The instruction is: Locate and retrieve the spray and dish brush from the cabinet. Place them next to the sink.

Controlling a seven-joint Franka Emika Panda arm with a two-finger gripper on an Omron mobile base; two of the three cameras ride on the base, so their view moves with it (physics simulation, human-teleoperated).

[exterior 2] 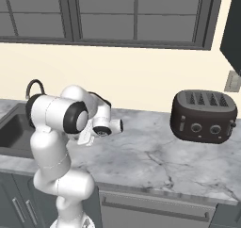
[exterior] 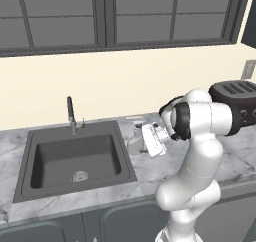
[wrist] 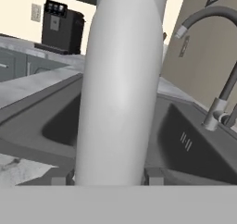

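One bottle, the spray [wrist: 115, 84], stands between my gripper [wrist: 109, 176]'s half-spread fingers, which clamp it just right of the sink [exterior: 30, 156] over the marble counter [exterior: 150, 173]. If I let go tilted, I judge it could topple left into the basin.

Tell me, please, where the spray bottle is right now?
The spray bottle is in the gripper, just right of the sink in the left base view.
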